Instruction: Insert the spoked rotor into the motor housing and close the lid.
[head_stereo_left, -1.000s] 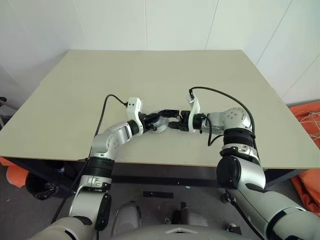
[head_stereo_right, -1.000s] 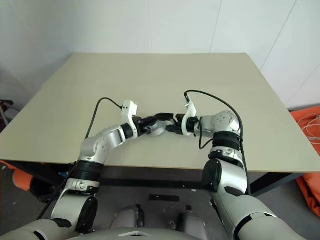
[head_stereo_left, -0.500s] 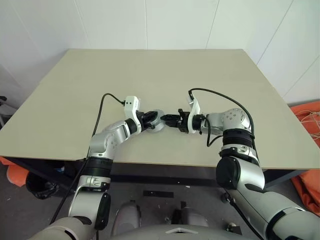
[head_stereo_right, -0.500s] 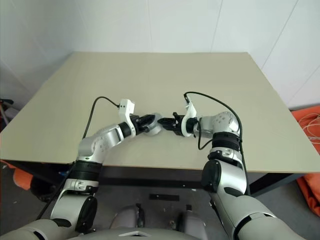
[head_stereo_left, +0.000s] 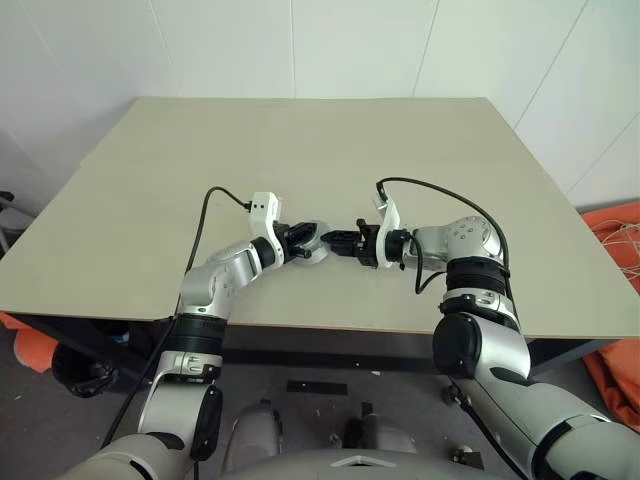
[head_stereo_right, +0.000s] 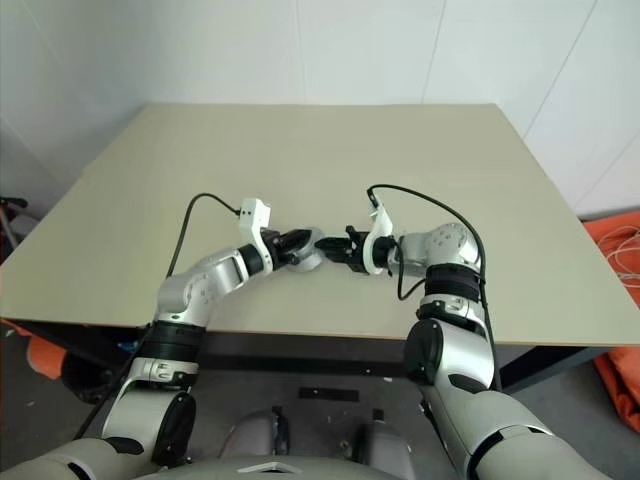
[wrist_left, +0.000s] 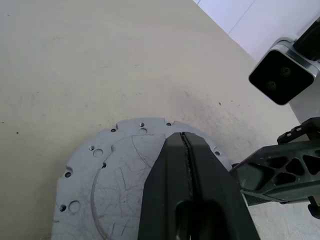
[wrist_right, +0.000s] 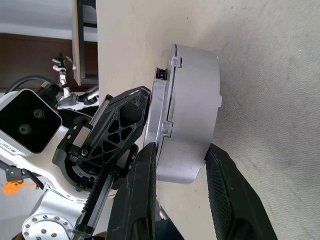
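Centrally, in the lower middle of the head views, the two grippers meet over the table (head_stereo_left: 420, 140) around a single assembly. Left gripper (wrist_left: 184, 142): its two black fingers are pressed together with no gap, lying flat on the lid (wrist_left: 107, 170), a grey disc ringed with small holes that fills the lower left of the left wrist view. Whether these fingers pinch anything cannot be told; they appear only to press on the disc.

Housing (wrist_right: 192, 107): a short silver-walled cup, seen edge-on at upper centre of the right wrist view, with the lid seated against its open face. Its interior is hidden, so neither the windings nor the rotor can be made out.

Right gripper (wrist_right: 182, 175): its fingers stand partly apart, one on each side of the housing wall and at its lower edge. They are closed on the housing and grip it.

In the left eye view the assembly (head_stereo_left: 313, 245) sits just left of centre between the two grippers, close above the table near its front edge.
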